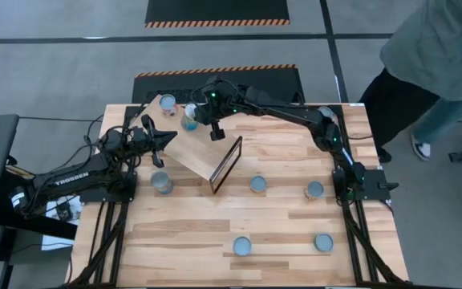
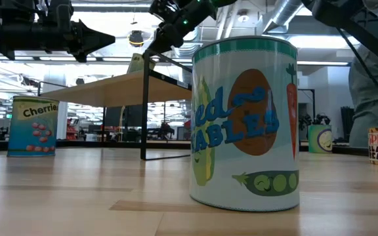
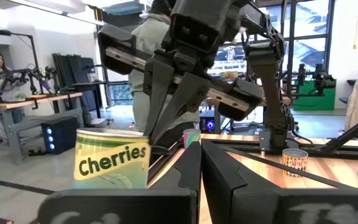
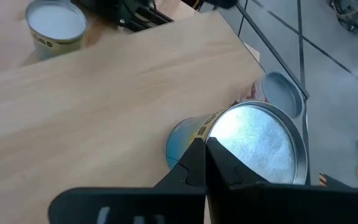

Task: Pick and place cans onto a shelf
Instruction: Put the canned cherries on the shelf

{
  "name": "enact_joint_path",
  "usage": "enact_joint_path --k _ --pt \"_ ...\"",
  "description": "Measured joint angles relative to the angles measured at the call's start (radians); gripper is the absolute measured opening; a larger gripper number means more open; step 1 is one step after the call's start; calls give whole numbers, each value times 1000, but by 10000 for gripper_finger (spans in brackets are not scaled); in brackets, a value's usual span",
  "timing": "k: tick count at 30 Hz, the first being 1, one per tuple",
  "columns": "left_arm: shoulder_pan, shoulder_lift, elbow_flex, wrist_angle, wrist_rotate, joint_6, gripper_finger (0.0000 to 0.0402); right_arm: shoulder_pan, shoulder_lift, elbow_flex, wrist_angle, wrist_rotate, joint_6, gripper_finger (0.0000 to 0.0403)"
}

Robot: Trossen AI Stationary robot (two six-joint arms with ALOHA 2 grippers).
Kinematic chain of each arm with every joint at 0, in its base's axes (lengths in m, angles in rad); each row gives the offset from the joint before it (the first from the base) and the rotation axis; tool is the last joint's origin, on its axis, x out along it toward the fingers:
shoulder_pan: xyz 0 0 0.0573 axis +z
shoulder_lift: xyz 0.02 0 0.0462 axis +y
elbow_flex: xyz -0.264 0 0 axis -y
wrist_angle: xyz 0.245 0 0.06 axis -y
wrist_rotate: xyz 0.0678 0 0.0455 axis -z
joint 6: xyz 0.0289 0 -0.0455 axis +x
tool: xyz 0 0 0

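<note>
The light wood shelf (image 1: 199, 148) lies slanted on the table, its dark-framed end (image 1: 226, 164) toward the near side. Two cans stand at its far end: one at the corner (image 1: 168, 103) and a "Cherries" can (image 1: 189, 119) that also shows in the left wrist view (image 3: 112, 160). My right gripper (image 1: 216, 135) is shut above the shelf, just right of the Cherries can, fingers slanting down (image 4: 202, 149) to the left. My left gripper (image 1: 169, 137) is shut and empty at the shelf's left edge, pointing toward that can. Other cans stand on the table (image 1: 162, 183) (image 1: 257, 184). My right gripper's shut fingertips (image 4: 197, 155) stand at the rim of the Cherries can's silvery top (image 4: 253, 146), coming from above. I cannot tell whether they touch it. The can stands upright on the shelf.
More cans stand at the right (image 1: 314, 190) and near the front (image 1: 241, 246) (image 1: 322, 242); the front one fills the low view (image 2: 245, 124). A person (image 1: 431, 56) stands beyond the table's far right corner. Bare planks lie between the cans at the front.
</note>
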Motion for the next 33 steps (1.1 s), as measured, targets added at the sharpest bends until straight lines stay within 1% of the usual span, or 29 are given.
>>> enact_joint_path --k 2,9,12,15,17,20,22,23,24,26,28,33 --pt "0 0 0 0 0 0 0 5 0 0 9 0 2 26" --pt "0 0 0 0 0 0 0 6 0 0 33 2 18 89" --pt "0 0 0 0 0 0 0 6 0 0 56 12 26 106" --pt "0 0 0 0 7 0 0 13 -15 -3 47 44 6 112" --pt "0 0 0 0 26 0 0 23 -46 -3 34 90 -29 104" --pt "-1 0 -1 0 39 1 0 30 -106 1 -24 129 -65 71" --pt "-1 0 -1 -4 39 10 0 26 -127 2 -73 103 -51 38" --pt "-1 0 -1 -9 39 18 0 20 -130 2 -104 77 -32 21" --pt "-1 0 -1 -14 39 23 0 12 -130 1 -131 42 -15 12" --pt "-1 0 -1 -24 37 30 0 -1 -128 -9 -188 -22 19 12" --pt "-1 0 -1 -25 31 31 0 -10 -129 -48 -174 -44 34 12" --pt "0 0 -1 -27 30 31 0 -8 -126 -198 -40 -82 43 7"
